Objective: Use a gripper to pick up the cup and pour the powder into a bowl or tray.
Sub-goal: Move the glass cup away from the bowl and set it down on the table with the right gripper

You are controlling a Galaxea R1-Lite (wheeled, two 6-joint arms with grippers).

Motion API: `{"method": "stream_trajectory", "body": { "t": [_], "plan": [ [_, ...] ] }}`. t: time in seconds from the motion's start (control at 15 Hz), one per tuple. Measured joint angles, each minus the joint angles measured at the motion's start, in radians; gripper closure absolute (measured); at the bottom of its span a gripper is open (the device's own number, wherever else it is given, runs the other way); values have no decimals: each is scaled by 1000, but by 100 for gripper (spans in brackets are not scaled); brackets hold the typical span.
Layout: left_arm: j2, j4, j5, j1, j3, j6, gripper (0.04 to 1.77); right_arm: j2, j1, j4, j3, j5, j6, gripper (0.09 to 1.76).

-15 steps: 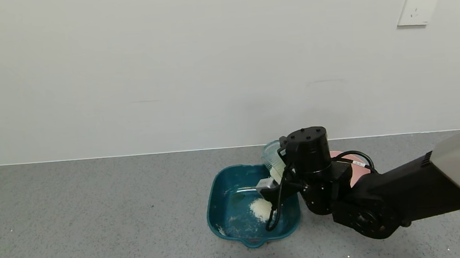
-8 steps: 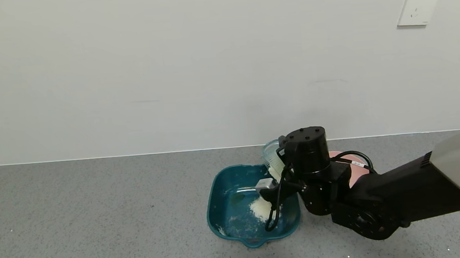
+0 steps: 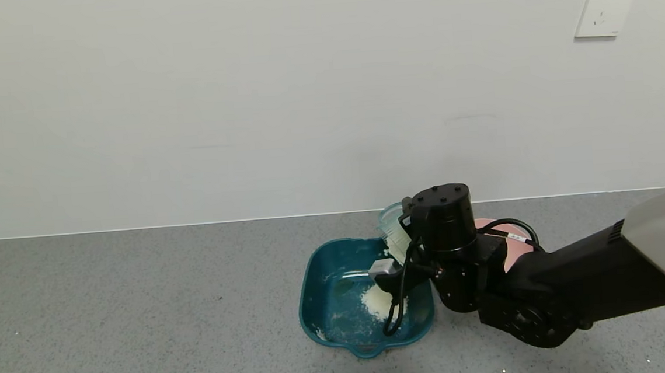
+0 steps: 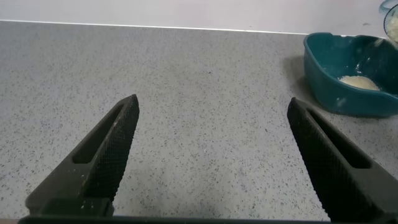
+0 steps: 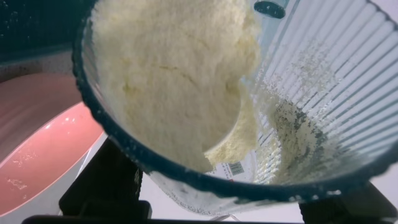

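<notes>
- Counter (image 3: 142, 317): I see grey speckled stone running to a white wall; nothing on it but the vessels near my right arm.
- Basin (image 3: 321, 269): dark teal, rounded-square, sits just in front of the right arm. A small heap of powder (image 3: 375, 301) lies inside, with streaks of it on the floor.
- Right gripper (image 3: 407, 245): pinches the cup (image 3: 393, 229) and holds it tipped over the basin's far right corner. The wrist block hides the fingers in the head view; I judge the grip from the right wrist view, where dark fingers (image 5: 99, 186) flank the ribbed wall.
- Step in hand, my judgement: mid-pour. The right wrist view shows a thick clump clinging to the lower wall near the rim, so the cup is far from empty.
- Next move calls for more tilt, perhaps a gentle shake, with the rim kept inside the basin's edge.
- Pink bowl (image 3: 512, 244): mostly hidden behind the arm, just beside the basin; a stray-spill risk.
- Left gripper (image 4: 211, 155): spread wide, empty, hovering high over bare counter, well apart from the basin.
- Hard to tell: whether powder is falling right now.
</notes>
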Motion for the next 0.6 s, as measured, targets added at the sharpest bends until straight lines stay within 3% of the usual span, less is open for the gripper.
{"method": "stream_trajectory", "body": {
  "t": [0.6],
  "plan": [
    [0,0,0,0,0,0,9,2,-4,-34,19,1,12,50]
  ]
}}
